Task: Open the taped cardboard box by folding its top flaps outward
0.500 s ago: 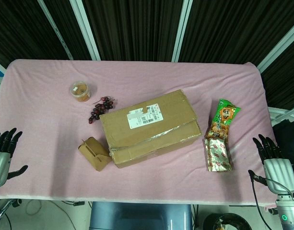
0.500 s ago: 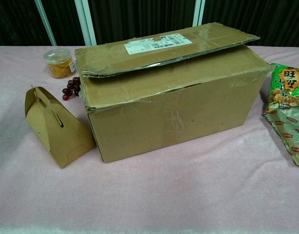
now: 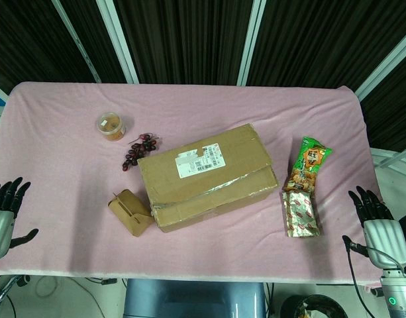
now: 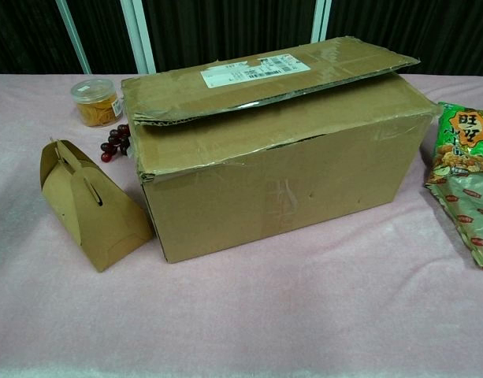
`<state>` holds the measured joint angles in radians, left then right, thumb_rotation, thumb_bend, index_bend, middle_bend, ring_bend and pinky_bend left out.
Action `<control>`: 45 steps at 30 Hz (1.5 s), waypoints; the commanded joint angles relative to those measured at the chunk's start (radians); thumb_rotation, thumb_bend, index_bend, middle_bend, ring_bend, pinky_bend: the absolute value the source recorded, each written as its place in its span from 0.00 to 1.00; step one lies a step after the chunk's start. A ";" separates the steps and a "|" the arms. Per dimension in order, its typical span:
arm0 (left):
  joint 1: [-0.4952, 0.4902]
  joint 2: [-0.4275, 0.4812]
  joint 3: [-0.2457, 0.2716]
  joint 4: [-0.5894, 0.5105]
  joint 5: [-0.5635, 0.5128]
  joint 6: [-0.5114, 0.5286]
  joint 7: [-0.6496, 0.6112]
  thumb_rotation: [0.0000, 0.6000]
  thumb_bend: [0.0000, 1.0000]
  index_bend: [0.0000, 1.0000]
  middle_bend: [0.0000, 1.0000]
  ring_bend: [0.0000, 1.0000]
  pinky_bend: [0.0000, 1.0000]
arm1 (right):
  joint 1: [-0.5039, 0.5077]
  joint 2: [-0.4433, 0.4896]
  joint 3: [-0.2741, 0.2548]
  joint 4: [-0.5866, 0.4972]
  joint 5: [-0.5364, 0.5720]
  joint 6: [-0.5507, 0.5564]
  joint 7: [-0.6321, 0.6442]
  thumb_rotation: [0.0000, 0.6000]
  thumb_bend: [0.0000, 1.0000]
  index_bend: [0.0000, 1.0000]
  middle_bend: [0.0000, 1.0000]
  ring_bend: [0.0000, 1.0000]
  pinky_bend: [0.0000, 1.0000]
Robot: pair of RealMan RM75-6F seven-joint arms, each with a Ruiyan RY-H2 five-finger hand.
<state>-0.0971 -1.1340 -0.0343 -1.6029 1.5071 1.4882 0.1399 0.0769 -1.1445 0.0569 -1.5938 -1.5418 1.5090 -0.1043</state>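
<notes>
In the middle of the pink tabletop (image 3: 57,132), seen from the head, sits the taped cardboard box (image 3: 206,175), long side running left to right and a bit slanted. The left hand (image 3: 4,212) and right hand (image 3: 378,222) wait at the near corners, both with fingers spread and holding nothing — the box lies well apart, between them. The right hand looks nearer.

From the chest, the top flap (image 4: 265,75) with the white label sits a little lifted — no hand shows here.
</notes>
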 commanded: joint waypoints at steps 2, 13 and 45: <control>-0.002 -0.002 0.000 -0.005 -0.006 -0.008 0.005 1.00 0.06 0.00 0.00 0.00 0.00 | 0.001 -0.001 0.002 -0.002 0.010 -0.007 0.003 1.00 0.22 0.00 0.00 0.00 0.23; -0.047 0.030 -0.040 -0.111 0.003 -0.021 0.078 1.00 0.08 0.00 0.00 0.00 0.00 | 0.006 -0.005 0.015 -0.008 0.051 -0.032 0.034 1.00 0.22 0.00 0.00 0.00 0.22; -0.396 -0.137 -0.120 -0.374 -0.091 -0.341 0.454 1.00 0.33 0.00 0.00 0.00 0.00 | 0.016 0.006 0.027 -0.037 0.105 -0.075 0.071 1.00 0.23 0.00 0.00 0.00 0.23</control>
<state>-0.4866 -1.2630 -0.1565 -1.9747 1.4188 1.1508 0.5875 0.0926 -1.1392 0.0838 -1.6302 -1.4373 1.4344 -0.0339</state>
